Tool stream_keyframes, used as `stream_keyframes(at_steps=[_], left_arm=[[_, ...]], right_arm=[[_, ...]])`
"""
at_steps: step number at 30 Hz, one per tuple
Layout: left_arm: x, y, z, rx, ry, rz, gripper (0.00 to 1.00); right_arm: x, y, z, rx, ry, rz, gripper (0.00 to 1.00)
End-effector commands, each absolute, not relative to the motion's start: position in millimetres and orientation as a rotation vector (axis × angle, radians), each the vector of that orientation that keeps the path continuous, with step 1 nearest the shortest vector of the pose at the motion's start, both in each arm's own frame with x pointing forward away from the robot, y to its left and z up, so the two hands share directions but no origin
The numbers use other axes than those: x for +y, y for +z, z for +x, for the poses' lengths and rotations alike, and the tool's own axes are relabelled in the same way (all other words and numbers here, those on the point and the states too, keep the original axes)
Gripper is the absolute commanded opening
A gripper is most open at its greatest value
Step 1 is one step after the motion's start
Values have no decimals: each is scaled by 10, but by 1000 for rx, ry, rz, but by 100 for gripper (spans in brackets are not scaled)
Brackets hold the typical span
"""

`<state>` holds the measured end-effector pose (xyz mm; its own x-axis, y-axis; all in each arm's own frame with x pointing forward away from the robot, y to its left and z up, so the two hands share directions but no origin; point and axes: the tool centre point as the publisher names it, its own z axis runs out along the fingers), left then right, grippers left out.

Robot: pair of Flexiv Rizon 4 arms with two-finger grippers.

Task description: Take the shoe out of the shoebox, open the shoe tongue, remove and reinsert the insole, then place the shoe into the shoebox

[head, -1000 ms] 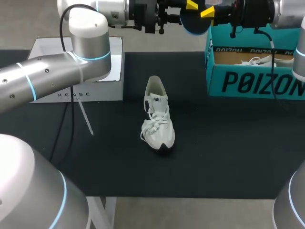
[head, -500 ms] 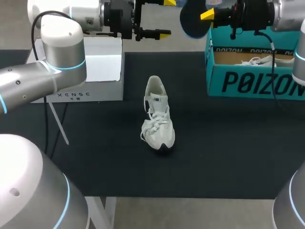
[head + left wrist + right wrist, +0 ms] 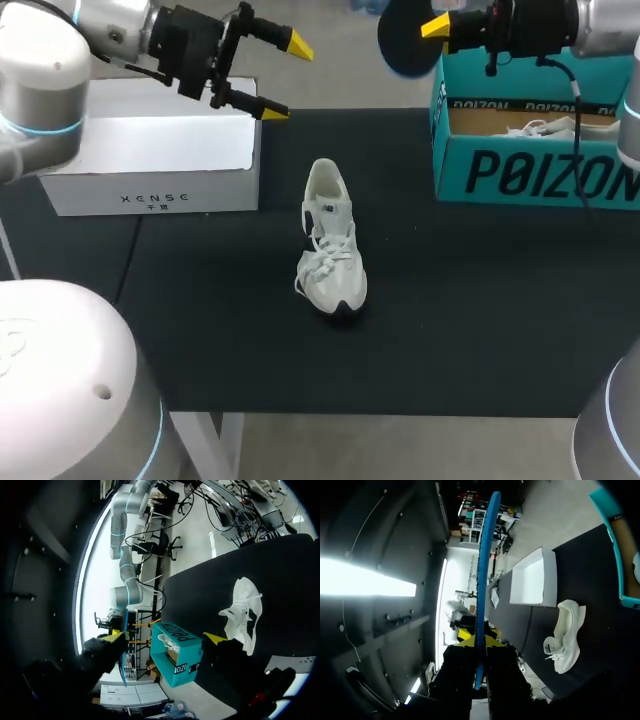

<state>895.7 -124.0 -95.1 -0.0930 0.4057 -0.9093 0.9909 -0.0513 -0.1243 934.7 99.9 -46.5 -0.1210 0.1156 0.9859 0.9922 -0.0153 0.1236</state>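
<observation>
White shoe (image 3: 332, 245) lies in the middle of the bench (image 3: 480, 300), well apart from the teal shoebox (image 3: 540, 170) at its far right edge. Left end effector (image 3: 286, 78) gapes wide, holding nothing; right end effector (image 3: 437, 24) grips a blue insole (image 3: 402, 42).

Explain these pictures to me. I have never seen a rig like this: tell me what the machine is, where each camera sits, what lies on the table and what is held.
This is a robot with two metal arms, each ending in a two-fingered gripper with yellow tips. The head view looks down on the black table from above and behind. The two round pictures come from cameras on the wrists.

On the table lie a white lace-up sneaker, toe toward the near edge, a white cardboard box and an open teal shoebox with another white shoe inside.

The right gripper is shut on a flat blue insole, held in the air beside the shoebox. The left gripper is open and empty, near the white box.
</observation>
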Motion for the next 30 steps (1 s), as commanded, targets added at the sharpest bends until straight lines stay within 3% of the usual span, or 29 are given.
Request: stream_keyframes(at_steps=[1, 15, 30], left_arm=[[-633, -864, 8789, 1664, -1050, 1603, 100], [195, -765, 8549, 1725, -849, 1551, 100], [289, -734, 8590, 1734, -830, 1515, 100]], right_arm=[[1054, -435, 9313, -1384, -1262, -1264, 0], [1318, -380, 9298, -1393, -1261, -1294, 0], [1525, -408, 9335, -1569, -1493, -1074, 0]])
